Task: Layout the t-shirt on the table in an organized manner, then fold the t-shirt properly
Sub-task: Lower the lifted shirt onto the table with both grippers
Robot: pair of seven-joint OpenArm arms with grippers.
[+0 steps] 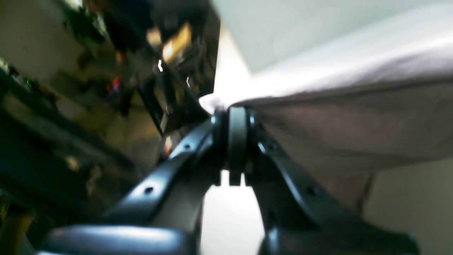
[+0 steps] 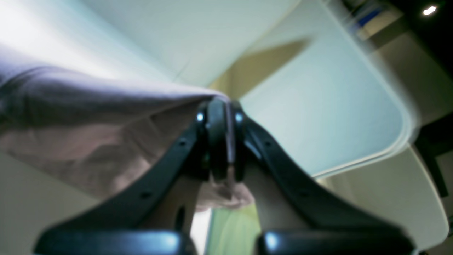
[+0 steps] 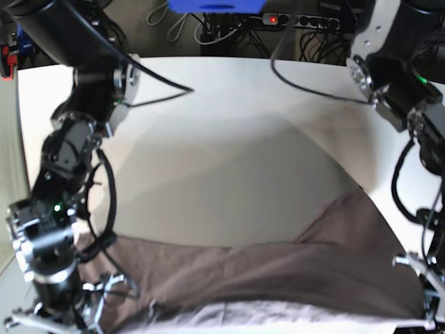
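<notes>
Blue object (image 3: 217,5) beyond worktop's far edge, centre. Black power strip (image 3: 306,21) with red light just beside it, toward far right corner. Tangled dark cables (image 3: 229,33) beneath both. Blurred clutter (image 1: 106,88) off worktop's side.

No legible text, label, brand, number or sign appears in any of the three views. Both wrist views are blurred, and the clutter behind the cloth resolves into no letters. In the base view, the blue object (image 3: 215,5) at the top edge and the power strip (image 3: 306,21) beside it, with its red light, bear no readable marking. The t-shirt (image 3: 278,271) and the desk (image 3: 229,139) are plain.
</notes>
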